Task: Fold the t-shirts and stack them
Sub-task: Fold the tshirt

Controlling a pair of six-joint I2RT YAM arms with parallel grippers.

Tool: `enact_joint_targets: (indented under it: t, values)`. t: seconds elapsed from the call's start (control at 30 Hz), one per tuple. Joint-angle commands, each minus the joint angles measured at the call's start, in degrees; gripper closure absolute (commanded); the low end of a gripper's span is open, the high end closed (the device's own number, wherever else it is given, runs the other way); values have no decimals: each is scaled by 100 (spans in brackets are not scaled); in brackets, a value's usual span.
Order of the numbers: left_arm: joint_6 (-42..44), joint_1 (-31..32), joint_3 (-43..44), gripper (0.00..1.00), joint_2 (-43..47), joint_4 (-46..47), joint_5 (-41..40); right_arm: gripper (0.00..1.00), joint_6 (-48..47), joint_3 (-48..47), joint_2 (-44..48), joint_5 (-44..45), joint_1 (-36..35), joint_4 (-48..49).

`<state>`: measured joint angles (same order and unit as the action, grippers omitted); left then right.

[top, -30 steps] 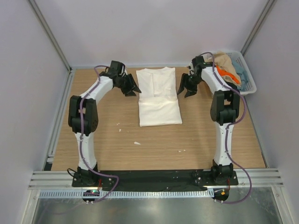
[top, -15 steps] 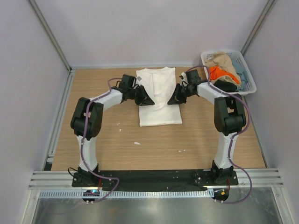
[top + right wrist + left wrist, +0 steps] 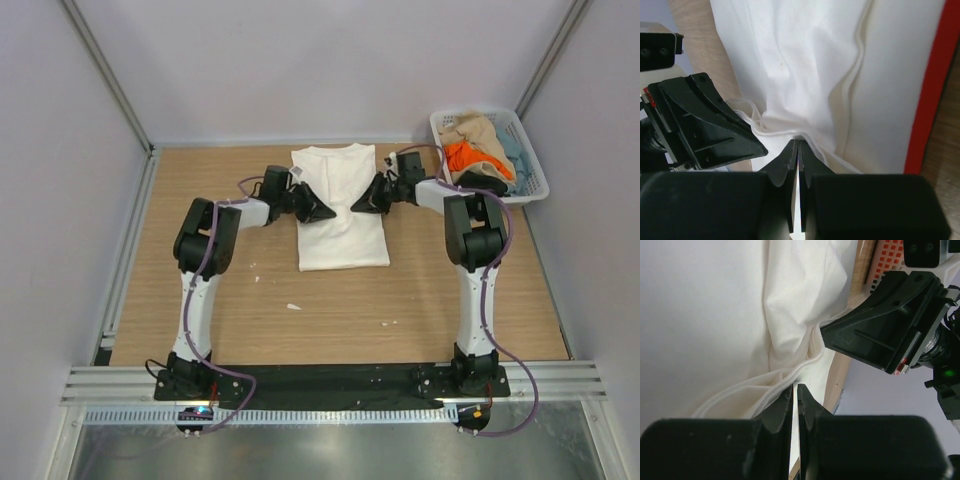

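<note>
A white t-shirt [image 3: 338,205] lies folded lengthwise on the wooden table, collar toward the far wall. My left gripper [image 3: 322,212] is shut well in from its left edge at mid-length. My right gripper [image 3: 360,205] is shut just to the right of it, and the cloth is ruffled between them. In the left wrist view the cloth [image 3: 740,315] bunches into folds at my left gripper [image 3: 794,388]. In the right wrist view the shirt [image 3: 830,65] gathers at my right gripper [image 3: 798,143], with a red strip [image 3: 931,85] along its far side.
A white lattice basket [image 3: 534,167] stands at the back right, holding tan [image 3: 478,128], orange [image 3: 463,155], pale blue [image 3: 510,150] and black [image 3: 485,183] shirts. Small white scraps [image 3: 293,306] lie on the table [image 3: 330,310] in front of the shirt. Grey walls close in both sides.
Both grippers came down from beside the collar end, moved inward over the shirt's middle and shut there. The shirt's middle is as wide as before.
</note>
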<state>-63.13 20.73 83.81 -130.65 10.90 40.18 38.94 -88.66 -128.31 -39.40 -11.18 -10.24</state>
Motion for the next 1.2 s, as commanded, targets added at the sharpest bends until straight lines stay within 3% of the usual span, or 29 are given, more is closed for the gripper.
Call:
enact_joint_targets:
  t: [0.0,0.3,0.53,0.77,0.97,1.17]
  values:
    - [-103,-139,215,94,-57,528,104,91,254,-283,-123,-156,195,488]
    - [-24,-350,513,94,-531,476,270,91,325,-450,-721,-226,529,594]
    - [784,-368,1189,92,-655,-676,411,91,-53,-906,-783,-86,714,-74]
    - [1172,-403,1630,78,-31,-1362,569,89,-281,-1961,-309,160,714,-1215]
    - [1084,-316,911,78,724,-1371,666,87,-580,-1620,445,196,591,-1902]
    - [1163,44,-785,86,1797,-1108,701,87,-958,-101,1229,-103,-286,-1764]
